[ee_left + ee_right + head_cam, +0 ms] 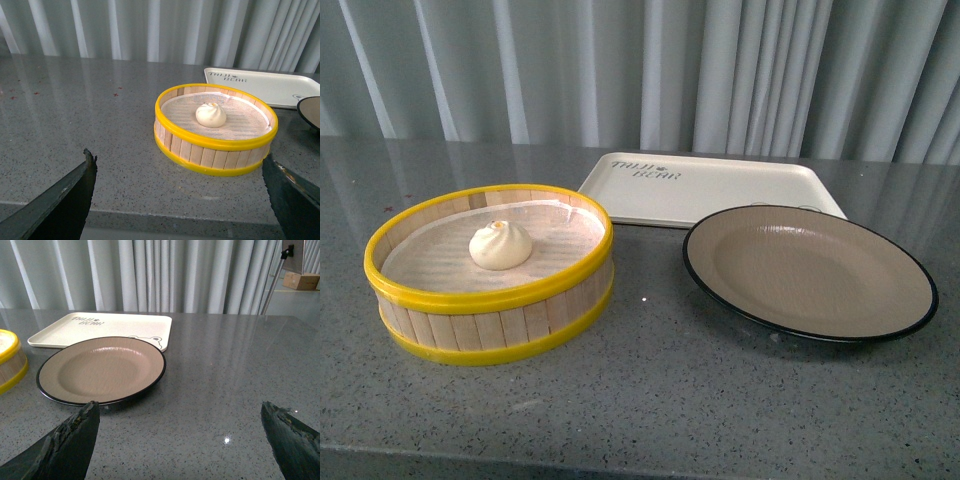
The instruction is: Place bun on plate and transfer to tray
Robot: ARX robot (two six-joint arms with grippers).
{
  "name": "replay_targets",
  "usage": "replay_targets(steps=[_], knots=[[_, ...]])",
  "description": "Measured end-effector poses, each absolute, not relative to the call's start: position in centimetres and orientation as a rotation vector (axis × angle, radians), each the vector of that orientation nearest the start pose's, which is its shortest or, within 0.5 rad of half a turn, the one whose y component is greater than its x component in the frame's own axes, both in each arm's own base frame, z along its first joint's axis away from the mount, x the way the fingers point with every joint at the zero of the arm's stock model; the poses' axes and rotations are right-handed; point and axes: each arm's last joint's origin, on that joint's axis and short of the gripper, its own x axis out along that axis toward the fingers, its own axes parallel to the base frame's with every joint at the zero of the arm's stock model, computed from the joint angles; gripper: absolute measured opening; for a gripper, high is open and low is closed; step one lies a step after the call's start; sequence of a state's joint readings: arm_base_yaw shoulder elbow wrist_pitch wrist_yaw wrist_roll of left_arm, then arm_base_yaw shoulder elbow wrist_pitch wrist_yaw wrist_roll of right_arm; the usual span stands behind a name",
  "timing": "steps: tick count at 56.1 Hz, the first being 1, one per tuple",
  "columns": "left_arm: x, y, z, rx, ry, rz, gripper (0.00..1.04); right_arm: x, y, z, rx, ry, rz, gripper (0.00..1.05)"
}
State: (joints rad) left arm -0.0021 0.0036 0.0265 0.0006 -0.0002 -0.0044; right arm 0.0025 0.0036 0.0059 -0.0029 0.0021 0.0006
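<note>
Three things stand on the grey speckled stone table (650,400), before a pale pleated curtain (620,70). On the left is the round wooden steamer basket with yellow rims (490,300), lined with white paper. The small cream-white steamed bun with a twisted top (500,245) sits inside it, a little left of the middle, upright and alone. Further right and further back lies the flat rectangular cream-white plastic tray with dark lettering in its far left corner (720,185). On the right, just in front of the tray, is the wide round taupe-brown plate with a thin black rim (810,270). Its far rim reaches the near edge of the tray; whether they touch I cannot tell.

In the front view no arm shows. In its wrist view the left gripper (177,157) hangs before the basket, its dark fingers (65,200) spread wide and holding nothing. The right gripper (179,405) faces the plate, its fingers (70,440) also wide apart with nothing between them.
</note>
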Motion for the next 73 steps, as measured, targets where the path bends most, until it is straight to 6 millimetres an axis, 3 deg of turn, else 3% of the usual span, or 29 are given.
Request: replay_targets(steps=[41,45,50,56,63,73], knots=[[9.6,0.0,17.2,-0.004,-0.023,-0.002,0.98,9.8,0.0,16.5,0.0,0.001,0.0,0.96],[9.9,-0.1,17.0,-0.105,0.105,-0.043,0.98,9.8,0.0,16.5,0.001,0.001,0.0,0.96],[11.2,-0.1,17.5,-0.245,0.192,-0.079,0.98,9.8,0.0,16.5,0.001,0.001,0.001,0.96],[14.3,-0.1,19.9,-0.31,0.144,-0.116,0.98,9.8,0.0,16.5,0.001,0.001,0.0,0.96],[19.6,-0.6,23.2,-0.303,0.06,-0.204,0.98,9.8,0.0,16.5,0.001,0.001,0.0,0.96],[27.1,-1.9,23.1,-0.261,0.139,-0.257,0.98,9.8,0.0,16.5,0.001,0.001,0.0,0.96]])
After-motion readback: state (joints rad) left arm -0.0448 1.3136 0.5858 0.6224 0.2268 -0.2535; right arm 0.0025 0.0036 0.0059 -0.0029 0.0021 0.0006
